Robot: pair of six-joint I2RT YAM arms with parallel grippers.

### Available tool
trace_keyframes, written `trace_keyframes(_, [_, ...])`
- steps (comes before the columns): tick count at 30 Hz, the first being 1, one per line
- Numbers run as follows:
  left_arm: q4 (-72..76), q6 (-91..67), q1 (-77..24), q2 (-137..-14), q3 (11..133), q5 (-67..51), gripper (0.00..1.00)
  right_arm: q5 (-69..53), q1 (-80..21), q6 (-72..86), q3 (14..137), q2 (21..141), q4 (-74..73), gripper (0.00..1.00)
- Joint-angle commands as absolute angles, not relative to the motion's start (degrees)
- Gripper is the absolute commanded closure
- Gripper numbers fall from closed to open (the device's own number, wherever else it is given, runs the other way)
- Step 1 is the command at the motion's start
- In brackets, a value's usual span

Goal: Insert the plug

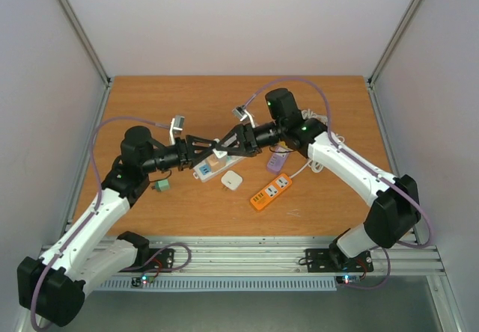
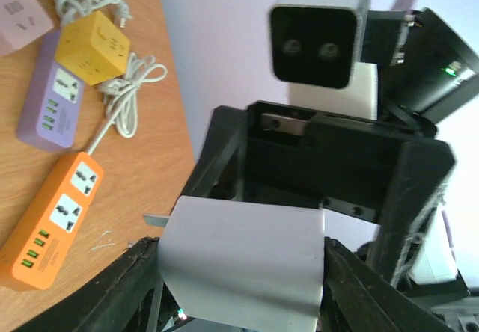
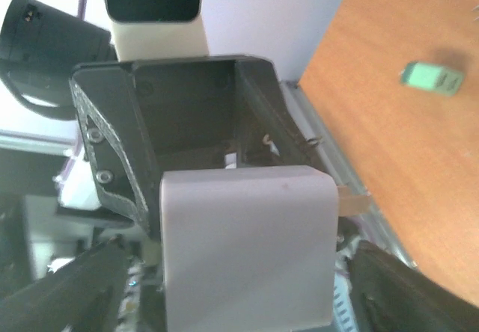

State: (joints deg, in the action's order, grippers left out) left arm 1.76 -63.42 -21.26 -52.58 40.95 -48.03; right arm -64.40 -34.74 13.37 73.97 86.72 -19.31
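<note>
Hanging above the middle of the wood-grain laminate table (image 1: 150, 115), a white box-shaped plastic plug (image 2: 243, 261) sits where the two arms meet tip to tip. Plug body smooth and matt with rounded corners. One flat grey metal prong (image 3: 355, 201) sticks out of its side toward 3 o'clock in the right wrist view. The left gripper (image 2: 241, 246) has its black, rough-edged fingers (image 2: 120, 287) closed flush against both flanks of the plug, a firm hold. The right gripper (image 3: 239, 250) brackets the same plug from the opposite side. Its dark fingers (image 3: 82, 287) are open wide, and the pads stand clear of its sides. On the table, from the plug in the top view: a white-and-blue oblong power strip (image 1: 206, 170) just beneath at 7 o'clock. A small white rounded cube adapter (image 1: 231, 180) lies at 5 o'clock. A glossy orange oblong power strip (image 1: 271, 192) with two sockets and a row of small green ports lies farther out toward 4 o'clock. A lilac oblong power strip (image 1: 278, 160) sits at 3 o'clock. A small green block (image 1: 160, 186) lies at 8 o'clock. In the left wrist view, a yellow cube adapter (image 2: 93, 45) sits beside a loosely coiled white cord (image 2: 127, 93).
</note>
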Motion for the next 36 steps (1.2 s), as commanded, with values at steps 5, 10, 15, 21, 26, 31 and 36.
trace_keyframes(5, [-13.9,-55.7,-21.1,-51.7,45.1,-34.9,0.58,-41.3,-36.2,-10.4,75.5,77.6,-31.3,0.11])
trace_keyframes(10, [-14.9,-55.8,-20.8,-51.9,45.7,-30.1,0.58,-20.3,-44.2,-21.3,75.1,75.0,-34.9,0.13])
trace_keyframes(15, [-13.9,-57.2,-20.7,-52.2,45.1,-30.0,0.58,-9.8,-50.4,-25.5,77.4,79.0,-35.9,0.18])
trace_keyframes(21, [-12.6,-58.3,-20.7,-51.9,44.1,-30.7,0.57,-5.2,-53.8,-25.1,81.3,85.5,-33.0,0.29])
trace_keyframes(26, [-12.4,-58.7,-20.5,-51.5,43.7,-31.2,0.57,-5.6,-53.8,-24.5,85.7,89.3,-33.6,0.35])
trace_keyframes(31, [-12.4,-58.7,-20.2,-51.1,43.4,-31.6,0.57,-5.3,-53.8,-24.7,86.3,90.5,-33.2,0.46])
trace_keyframes(36, [-13.0,-58.7,-19.6,-50.5,43.3,-32.3,0.53,-6.9,-53.1,-25.6,88.1,92.1,-36.5,0.74])
